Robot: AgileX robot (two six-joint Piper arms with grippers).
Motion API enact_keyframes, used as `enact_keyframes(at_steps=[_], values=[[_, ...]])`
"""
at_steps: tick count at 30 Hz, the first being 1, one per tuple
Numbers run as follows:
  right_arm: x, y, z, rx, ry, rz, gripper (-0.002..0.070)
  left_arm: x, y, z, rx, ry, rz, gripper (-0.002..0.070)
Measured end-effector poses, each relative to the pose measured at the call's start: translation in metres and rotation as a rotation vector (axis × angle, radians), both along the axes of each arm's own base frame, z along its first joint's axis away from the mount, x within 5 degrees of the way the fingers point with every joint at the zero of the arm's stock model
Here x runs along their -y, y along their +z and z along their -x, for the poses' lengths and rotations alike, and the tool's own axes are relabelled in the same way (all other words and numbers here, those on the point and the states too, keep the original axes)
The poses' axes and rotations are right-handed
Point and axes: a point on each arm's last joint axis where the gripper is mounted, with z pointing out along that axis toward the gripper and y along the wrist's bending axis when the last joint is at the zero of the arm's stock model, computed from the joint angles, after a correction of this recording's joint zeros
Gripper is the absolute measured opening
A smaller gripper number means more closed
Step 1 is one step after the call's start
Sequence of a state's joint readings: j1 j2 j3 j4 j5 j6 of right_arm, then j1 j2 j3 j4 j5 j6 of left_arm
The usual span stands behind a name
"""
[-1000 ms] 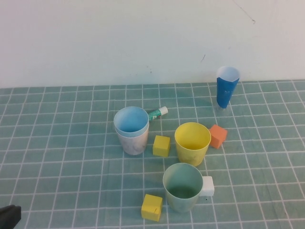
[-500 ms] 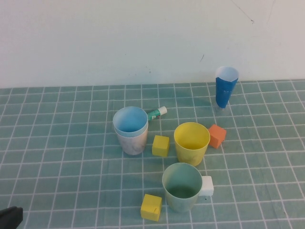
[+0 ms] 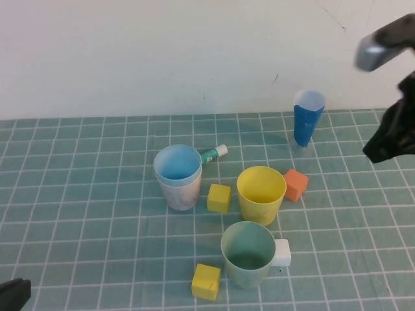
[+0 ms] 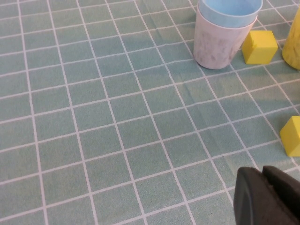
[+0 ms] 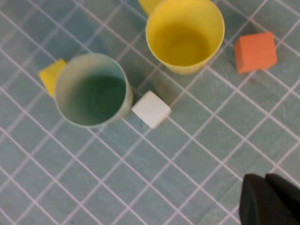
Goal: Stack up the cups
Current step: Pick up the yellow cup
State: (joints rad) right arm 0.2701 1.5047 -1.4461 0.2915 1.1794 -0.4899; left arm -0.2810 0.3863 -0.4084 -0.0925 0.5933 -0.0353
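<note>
A light-blue cup sits nested inside a pale pink cup (image 3: pixel 177 175), the pair standing left of centre on the green checked cloth and also seen in the left wrist view (image 4: pixel 224 33). The yellow cup (image 3: pixel 260 193) stands upright to their right, and the green cup (image 3: pixel 248 254) stands in front of it. The right wrist view looks down into the yellow cup (image 5: pixel 184 35) and the green cup (image 5: pixel 91 89). My left gripper (image 4: pixel 263 174) is shut and empty, well above the table at the near left corner (image 3: pixel 13 295). My right arm (image 3: pixel 392 126) hangs high at the far right; its gripper (image 5: pixel 265 180) is shut on nothing.
A narrow dark-blue cone cup (image 3: pixel 306 120) stands at the back right near the white wall. Two yellow blocks (image 3: pixel 219 197) (image 3: pixel 206 281), an orange block (image 3: pixel 296 184) and a white block (image 3: pixel 281 253) lie among the cups. A green-and-white tube (image 3: pixel 213 153) lies behind the nested cups.
My right arm has come into the high view at the far right, where nothing showed before. The cups and blocks have not moved. The left gripper stays at the near left corner.
</note>
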Motion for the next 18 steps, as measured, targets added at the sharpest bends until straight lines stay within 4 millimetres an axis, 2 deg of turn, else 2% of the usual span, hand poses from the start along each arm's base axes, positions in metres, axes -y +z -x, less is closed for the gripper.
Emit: enact_keyframes(at_steps=[5, 9, 15, 18], values=[[-0.022, -0.024, -0.038, -0.064, 0.017, 0.142, 0.0001, 0.000, 0.000, 0.000, 0.002, 0.000, 0.001, 0.0001], [-0.041, -0.036, -0.061, -0.066, 0.039, 0.168, 0.0052, 0.000, 0.000, 0.000, 0.001, 0.000, 0.000, 0.0001], [-0.075, -0.054, -0.075, -0.044, 0.122, 0.250, 0.0129, 0.000, -0.002, -0.001, 0.006, 0.001, 0.002, 0.0000], [-0.088, -0.067, -0.081, -0.070, 0.142, 0.242, 0.0194, 0.000, -0.002, -0.001, 0.007, 0.002, 0.002, 0.0001]])
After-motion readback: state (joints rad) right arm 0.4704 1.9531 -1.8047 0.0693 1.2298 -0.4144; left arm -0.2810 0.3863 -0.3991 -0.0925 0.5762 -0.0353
